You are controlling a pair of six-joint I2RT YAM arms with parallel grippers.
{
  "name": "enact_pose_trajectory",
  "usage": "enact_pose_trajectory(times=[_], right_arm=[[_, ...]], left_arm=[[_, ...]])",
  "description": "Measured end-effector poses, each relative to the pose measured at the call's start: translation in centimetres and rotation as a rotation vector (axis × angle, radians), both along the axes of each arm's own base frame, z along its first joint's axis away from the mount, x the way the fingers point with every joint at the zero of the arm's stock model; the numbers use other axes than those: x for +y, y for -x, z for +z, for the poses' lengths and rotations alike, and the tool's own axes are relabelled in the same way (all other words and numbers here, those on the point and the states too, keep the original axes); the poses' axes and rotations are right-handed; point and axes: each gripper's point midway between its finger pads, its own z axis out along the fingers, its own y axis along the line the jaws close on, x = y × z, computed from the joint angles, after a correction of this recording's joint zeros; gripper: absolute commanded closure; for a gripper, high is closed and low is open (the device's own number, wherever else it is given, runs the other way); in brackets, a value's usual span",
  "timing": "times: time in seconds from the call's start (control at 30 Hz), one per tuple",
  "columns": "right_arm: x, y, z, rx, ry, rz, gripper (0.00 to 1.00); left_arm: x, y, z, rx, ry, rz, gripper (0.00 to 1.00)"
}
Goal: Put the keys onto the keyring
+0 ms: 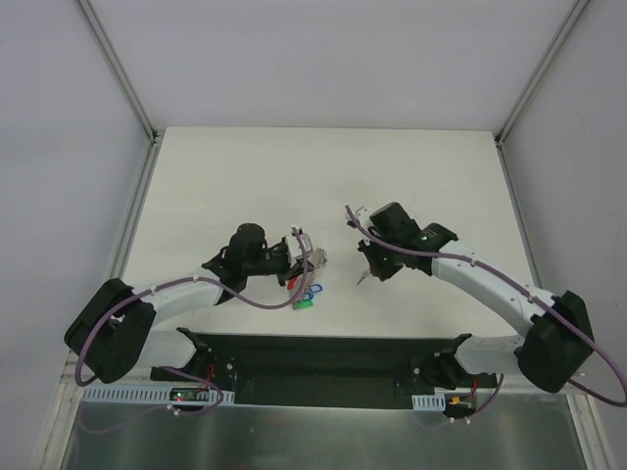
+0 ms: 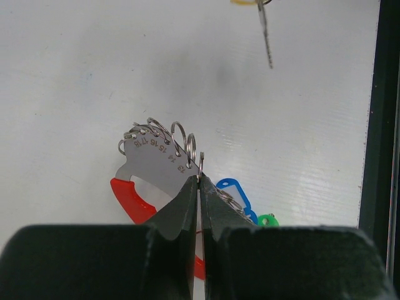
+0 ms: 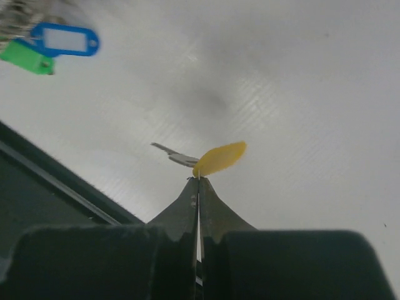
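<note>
My left gripper is shut on the keyring, pinching a thin metal ring at the corner of its grey numbered plate. The red loop band hangs below the plate. A blue tag and a green one lie beside the fingers. My right gripper is shut on a key by its yellow cap, with the silver blade pointing left. In the top view the left gripper and right gripper face each other about a hand's width apart above the table.
The black base plate runs along the near edge, in front of both grippers. White walls with metal rails enclose the white table on the left, right and back.
</note>
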Motion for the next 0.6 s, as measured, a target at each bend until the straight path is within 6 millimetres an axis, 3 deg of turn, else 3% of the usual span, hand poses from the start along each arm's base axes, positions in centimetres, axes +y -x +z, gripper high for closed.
enact_pose_trajectory(times=[0.07, 0.13, 0.33, 0.47, 0.6], right_arm=[[-1.3, -1.1, -1.8, 0.025, 0.102, -0.068, 0.99], [-2.3, -0.9, -3.0, 0.050, 0.158, -0.102, 0.99], [-2.2, -0.7, -2.1, 0.024, 0.135, -0.107, 0.99], [-0.7, -0.5, -1.9, 0.053, 0.050, -0.089, 0.99], [2.7, 0.1, -2.8, 0.146, -0.178, -0.056, 0.99]], left_arm=[[0.1, 0.0, 0.2, -0.007, 0.004, 0.003, 1.00], [0.1, 0.0, 0.4, -0.014, 0.007, 0.005, 1.00], [0.4, -0.2, 0.6, -0.027, 0.006, 0.026, 1.00], [0.6, -0.5, 0.5, -0.030, -0.002, 0.045, 1.00], [0.7, -0.7, 0.4, -0.035, -0.009, 0.060, 1.00]])
